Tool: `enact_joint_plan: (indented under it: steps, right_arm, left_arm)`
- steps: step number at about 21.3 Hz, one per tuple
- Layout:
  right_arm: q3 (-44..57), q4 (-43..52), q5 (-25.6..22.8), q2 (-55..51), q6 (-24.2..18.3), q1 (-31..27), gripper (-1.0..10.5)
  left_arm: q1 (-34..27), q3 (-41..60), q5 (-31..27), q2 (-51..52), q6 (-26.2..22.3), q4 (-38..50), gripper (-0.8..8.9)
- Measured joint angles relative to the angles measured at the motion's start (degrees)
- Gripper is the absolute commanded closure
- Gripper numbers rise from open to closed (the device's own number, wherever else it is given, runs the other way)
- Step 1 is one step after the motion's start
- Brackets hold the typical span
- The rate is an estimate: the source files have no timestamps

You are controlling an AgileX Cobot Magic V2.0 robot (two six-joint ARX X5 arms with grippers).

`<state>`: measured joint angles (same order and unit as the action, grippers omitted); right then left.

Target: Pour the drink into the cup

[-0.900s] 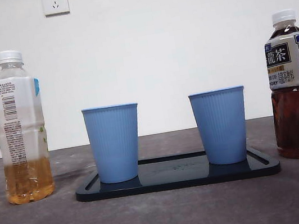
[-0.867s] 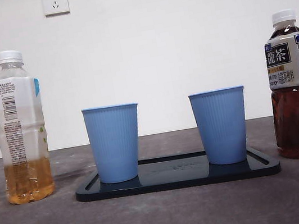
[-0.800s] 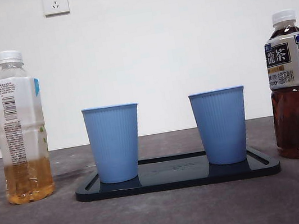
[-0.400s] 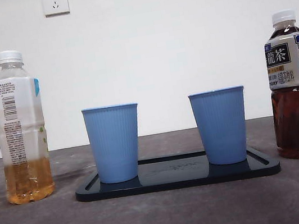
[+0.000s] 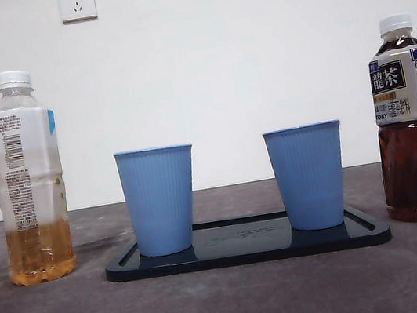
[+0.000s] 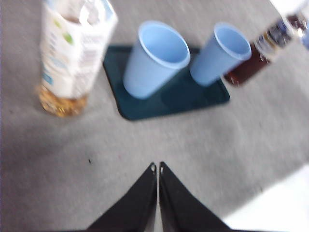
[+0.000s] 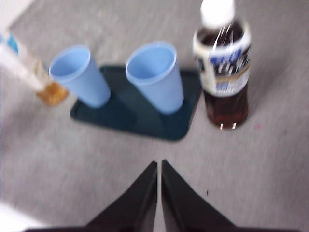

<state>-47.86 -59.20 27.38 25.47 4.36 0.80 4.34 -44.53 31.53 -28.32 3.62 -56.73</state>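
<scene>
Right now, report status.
Left gripper and right gripper shut, empty. Both bottles capped, cups on tray. Nothing obstructing.

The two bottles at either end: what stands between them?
In the front view, a dark tray carrying two blue cups sits between the pale tea bottle and the dark tea bottle.

The two cups (image 5: 160,200) (image 5: 308,176) are showing a matt blue, finely ribbed wall, plastic or paper. The tray (image 5: 247,252) is gleaming dark and glossy, mirroring the cups. Both bottles (image 5: 28,177) (image 5: 409,118) are looking like clear smooth plastic with printed wraps and white caps. The counter (image 5: 232,304) is lying grey, matt, slightly rough.
</scene>
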Motion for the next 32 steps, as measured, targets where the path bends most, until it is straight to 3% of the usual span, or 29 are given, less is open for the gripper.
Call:
enact_joint_plan:
  steps: [3, 5, 8, 9, 15, 19, 25, 29, 32]
  right_arm:
    - [0.0, -3.7, 0.0, 0.1, -1.8, 1.2, 9.4]
    - [0.0, -4.5, 0.0, 0.1, -2.5, 1.8, 9.3]
    - [0.0, -4.5, -0.1, 0.1, -2.9, 1.9, 5.5]
    - [0.0, -4.5, -0.5, 0.1, -2.9, 1.9, 5.0]
    - [0.0, -4.0, -0.7, 0.1, -2.5, 1.9, 5.0]
    - [3.1, 3.3, -0.5, 0.0, 1.0, 1.9, 5.0]
    - [17.9, 23.0, -0.6, 0.0, 9.8, 2.3, 5.0]
    - [27.5, 37.1, -5.9, 0.1, 15.6, 4.4, 5.0]
    - [31.6, 44.8, -10.6, 0.6, 17.0, 6.5, 5.0]
  left_arm:
    - [1.1, 0.0, 0.0, -0.2, -1.4, -1.0, 8.03]
    - [1.2, 0.0, 0.0, -0.2, -1.7, -1.0, 7.18]
    - [1.2, 0.0, 0.0, -0.2, -1.7, -0.9, 3.79]
    - [1.2, 0.0, 0.0, -0.2, -1.7, -0.9, 3.34]
    - [1.2, 0.0, 0.0, -0.2, -2.3, -0.9, 3.36]
    - [1.2, 0.0, 0.0, -0.2, -2.3, -0.8, 3.36]
    - [1.2, 0.0, 0.0, -0.2, -2.3, 0.5, 3.36]
    - [1.2, 0.0, 0.0, -0.2, -2.3, 1.2, 3.36]
    - [1.2, 0.0, 0.0, -0.2, -2.3, 1.8, 3.36]
